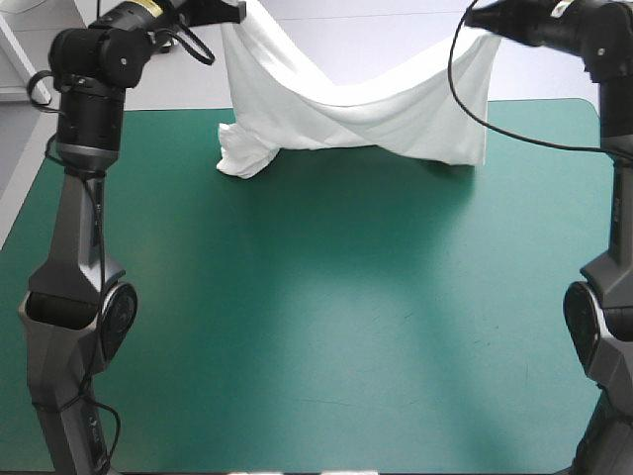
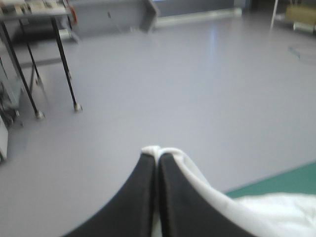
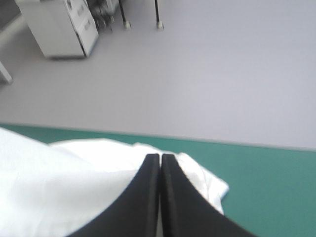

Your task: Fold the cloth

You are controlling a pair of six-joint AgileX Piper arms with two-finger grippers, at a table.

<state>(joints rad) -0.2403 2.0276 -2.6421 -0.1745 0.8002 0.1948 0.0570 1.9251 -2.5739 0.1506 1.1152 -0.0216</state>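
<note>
The white T-shirt [image 1: 356,109] hangs stretched between both raised grippers above the far edge of the teal-green table [image 1: 326,327], sagging in the middle. Its lower hem and a bunched corner [image 1: 242,158] rest on the cover at the far left. My left gripper [image 1: 235,12] is shut on the T-shirt's upper left corner; in the left wrist view a rim of white cloth [image 2: 197,177] wraps its fingertips [image 2: 157,154]. My right gripper [image 1: 475,18] is shut on the upper right corner, and in the right wrist view the T-shirt [image 3: 59,182] spreads below its fingers [image 3: 160,158].
The table's far edge [image 3: 256,145] runs just beyond the hanging shirt, with grey floor past it. Bare teal-green cover stretches from the shirt to the near edge. The right arm's black cable arcs in front of the shirt's right side.
</note>
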